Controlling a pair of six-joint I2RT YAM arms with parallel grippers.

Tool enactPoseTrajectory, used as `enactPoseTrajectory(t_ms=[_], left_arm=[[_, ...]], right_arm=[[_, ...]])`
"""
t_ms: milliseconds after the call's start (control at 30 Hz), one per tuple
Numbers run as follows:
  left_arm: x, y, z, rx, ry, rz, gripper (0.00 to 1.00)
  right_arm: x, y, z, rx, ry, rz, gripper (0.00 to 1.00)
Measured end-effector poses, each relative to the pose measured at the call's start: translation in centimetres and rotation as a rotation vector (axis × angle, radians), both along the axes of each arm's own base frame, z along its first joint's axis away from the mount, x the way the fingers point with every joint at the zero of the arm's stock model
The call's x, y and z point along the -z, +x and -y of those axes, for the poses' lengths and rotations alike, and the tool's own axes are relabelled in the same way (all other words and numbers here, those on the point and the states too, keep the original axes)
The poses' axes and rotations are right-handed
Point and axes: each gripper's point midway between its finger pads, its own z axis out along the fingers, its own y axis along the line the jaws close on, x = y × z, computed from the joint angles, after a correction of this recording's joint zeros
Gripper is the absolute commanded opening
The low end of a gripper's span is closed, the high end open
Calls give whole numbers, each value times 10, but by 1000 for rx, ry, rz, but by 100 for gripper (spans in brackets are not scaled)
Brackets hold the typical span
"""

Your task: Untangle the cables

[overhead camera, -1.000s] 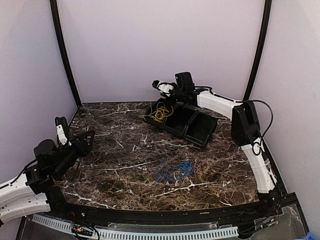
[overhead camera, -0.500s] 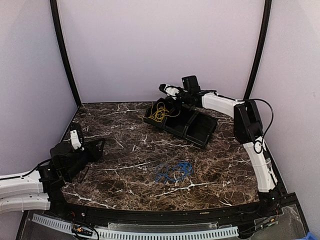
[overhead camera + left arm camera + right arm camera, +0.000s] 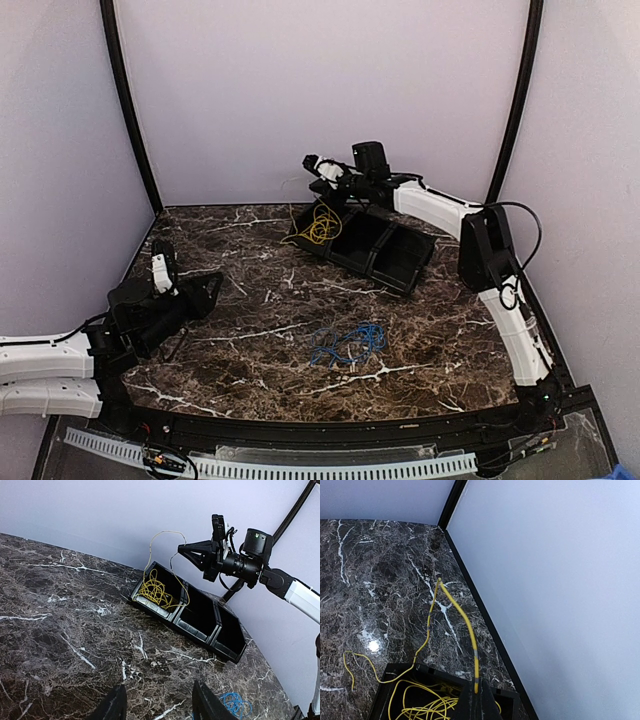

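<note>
Right claw (image 3: 311, 163) closed, pinching a strand of yellow cable (image 3: 318, 226), held up above left compartment of tray (image 3: 402, 268) at far side. Bulk of yellow coil sits in that compartment; one loose end hangs out onto worktop (image 3: 250, 300) left of tray. Blue cable (image 3: 346, 342) lies alone on worktop, near-centre, well apart from tray, no crossing w/ yellow. Left claw (image 3: 208, 288) near-left, jaws apart, nothing btwn them, well above worktop. Step, my read: cables already separated, yellow going into tray. Next prob: right claw lets go so strand drops inside compartment, not over rim. Then blue needs a low approach + grab on bulk of coil.
</note>
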Motion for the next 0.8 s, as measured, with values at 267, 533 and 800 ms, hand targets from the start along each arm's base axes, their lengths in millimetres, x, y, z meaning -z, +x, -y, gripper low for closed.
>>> enactPoseTrajectory(t_ms=[267, 533, 800], left_arm=[[-1, 1, 1, 2, -13, 0, 47], [8, 2, 5, 10, -6, -26, 47], [16, 4, 10, 17, 2, -50, 48]], right_arm=[[0, 7, -10, 1, 36, 26, 0], [13, 12, -11, 5, 38, 37, 0], [-37, 15, -17, -13, 127, 130, 0]])
